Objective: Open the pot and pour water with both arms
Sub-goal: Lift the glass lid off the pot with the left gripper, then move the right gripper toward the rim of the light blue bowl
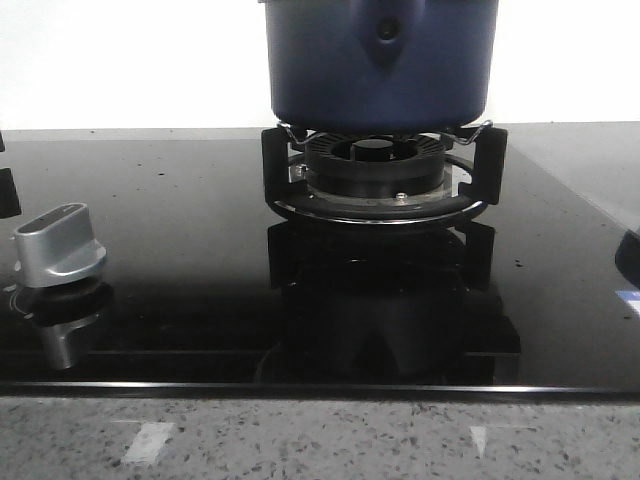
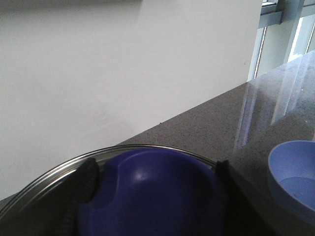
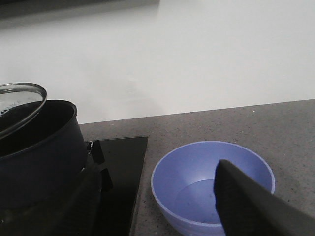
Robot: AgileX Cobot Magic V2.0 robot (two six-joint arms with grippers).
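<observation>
The dark-blue pot [image 1: 380,60] stands on the gas burner [image 1: 378,175]; its top is cut off in the front view. In the right wrist view the pot [image 3: 39,152] is open, and the glass lid [image 3: 19,105] hangs tilted above its rim. My left gripper [image 2: 152,189] is shut on the lid's dark-blue knob [image 2: 157,196], with the steel rim of the lid [image 2: 59,169] around it. My right gripper [image 3: 162,206] is open and empty, in front of the pot and a light-blue bowl [image 3: 197,182]. Neither gripper shows in the front view.
The black glass hob [image 1: 180,260] has a silver knob [image 1: 58,245] at the left. The light-blue bowl stands on the grey speckled counter [image 3: 236,128] right of the hob and also shows in the left wrist view [image 2: 295,172]. A white wall is behind. A dark shape [image 1: 630,255] is at the right edge.
</observation>
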